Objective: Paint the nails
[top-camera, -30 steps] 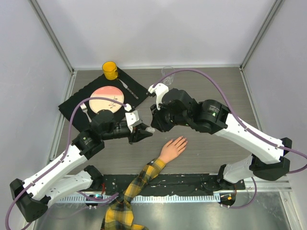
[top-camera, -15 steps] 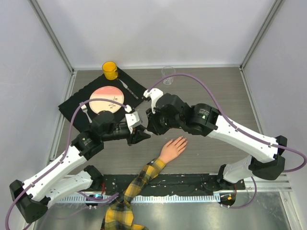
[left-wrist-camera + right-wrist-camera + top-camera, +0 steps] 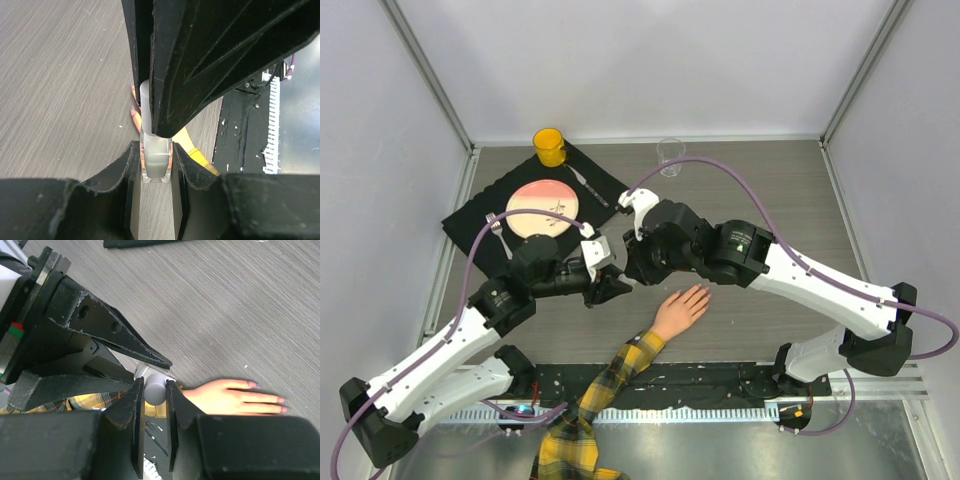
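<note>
A small clear bottle [image 3: 156, 161] of pale liquid is clamped upright between the pads of my left gripper [image 3: 154, 156], well above the wooden table. From above, my right gripper [image 3: 155, 390] is shut on the bottle's white cap [image 3: 155, 388]. In the top view the two grippers, left [image 3: 612, 286] and right [image 3: 632, 268], meet left of the peach mannequin hand [image 3: 680, 309]. The hand lies flat with its fingers outstretched. Its pink nails [image 3: 281, 400] show at the fingertips, apart from both grippers. A yellow-black plaid sleeve [image 3: 610, 375] covers the arm.
At the back left a black mat [image 3: 470, 228] carries a pink plate [image 3: 542, 203], a fork [image 3: 499, 233] and a knife [image 3: 586, 183]. A yellow cup [image 3: 549, 146] and a clear glass [image 3: 670, 155] stand near the back edge.
My right gripper has moved left and down with the bottle's cap, which it already held a second ago. The left gripper has held the bottle nearly still. The hand has not moved.
</note>
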